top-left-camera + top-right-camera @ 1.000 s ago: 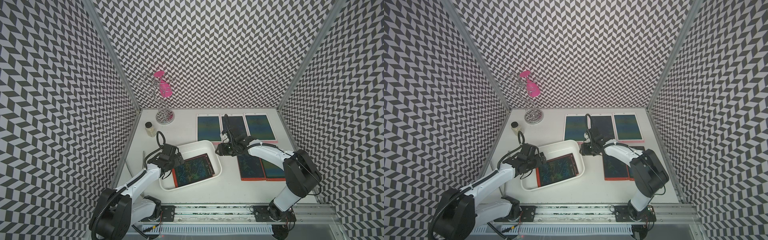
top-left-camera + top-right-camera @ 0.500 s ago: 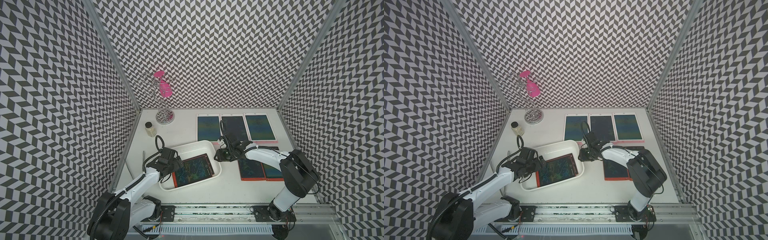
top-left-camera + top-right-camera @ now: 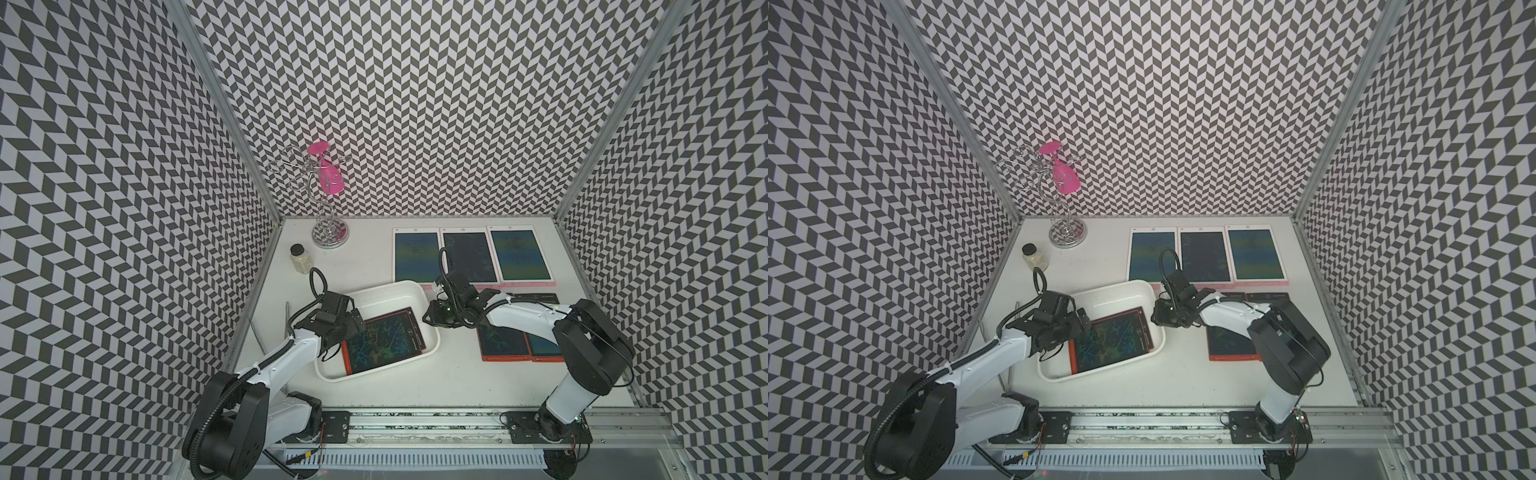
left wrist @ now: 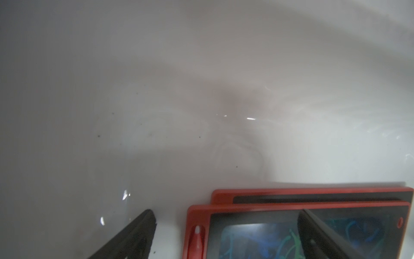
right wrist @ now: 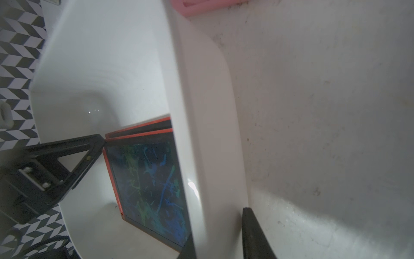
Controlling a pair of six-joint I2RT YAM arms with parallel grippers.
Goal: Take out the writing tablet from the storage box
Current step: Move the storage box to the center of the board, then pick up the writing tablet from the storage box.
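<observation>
Chevron-patterned walls (image 3: 415, 104) close in a white table (image 3: 415, 390). At far left stand a small jar (image 3: 301, 259) and a wire stand (image 3: 329, 226) with a pink glass (image 3: 330, 183) hung on it. Thin metal rods (image 3: 286, 318) lie beside the left arm, too slim and too covered to identify.

The left gripper (image 3: 352, 328) reaches into the storage box (image 3: 399, 286) at its left end. In the left wrist view its fingers (image 4: 134, 237) stand wide apart, one over the bare box floor and the other over the screen, both cut off by the frame edge. Whether either one touches anything cannot be told.

The writing tablet (image 3: 382, 345), red-framed with coloured scribbles, lies flat inside the box. Both wrist views show a second red tablet (image 4: 313, 195) under it, only a strip of which peeks out.

The right gripper (image 3: 430, 321) sits at the box's right end. In the right wrist view (image 5: 217, 224) its fingers are closing on the rim, one inside and one outside; only their tips show.

Behind, three pink-framed tablets (image 3: 471, 257) lie side by side, the middle one crossed by the arm's cable. The right arm hides much of two more red tablets (image 3: 503, 345).
</observation>
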